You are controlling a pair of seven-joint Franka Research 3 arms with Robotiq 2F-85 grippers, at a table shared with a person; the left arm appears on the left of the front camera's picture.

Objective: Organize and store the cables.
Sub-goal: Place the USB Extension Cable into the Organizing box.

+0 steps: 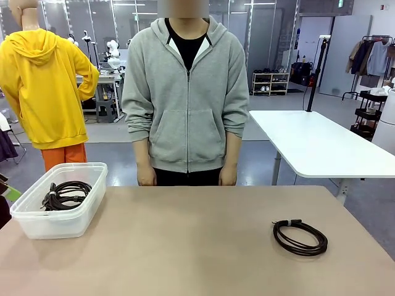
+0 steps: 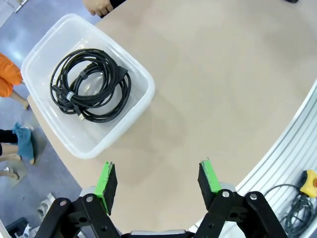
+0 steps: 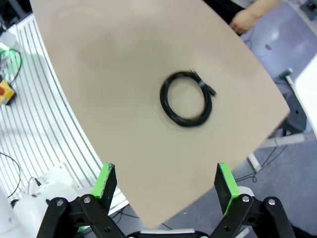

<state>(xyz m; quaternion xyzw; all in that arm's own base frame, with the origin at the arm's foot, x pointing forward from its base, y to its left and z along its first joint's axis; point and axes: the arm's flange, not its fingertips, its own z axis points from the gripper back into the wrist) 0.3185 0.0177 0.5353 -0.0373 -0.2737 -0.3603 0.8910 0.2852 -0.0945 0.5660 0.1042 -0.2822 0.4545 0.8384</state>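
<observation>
The table [image 1: 203,246] is big and tan. A person [image 1: 185,92] stands at the far side with arms hanging down.

On the left side of the table sits a clear bin [image 1: 37,225]. Coiled black cables [image 2: 89,84] already lie inside it. One more cable [image 1: 300,237] lies in a round coil on the right side of the table, well apart from the bin. Nothing is touching it.

The right gripper [image 3: 166,181] hangs above that cable with its jaws wide apart and nothing in them. The left gripper [image 2: 157,179] hangs above the table just beside the bin. Its jaws are apart too, and empty.

I think the job now is to get the last cable into the bin. The right gripper is closest. It should come straight down over one side of the ring, so one finger goes inside the ring and one outside. Then squeeze all the loops together so the coil stays round. Lift it high enough to clear the bin's wall before letting go.
</observation>
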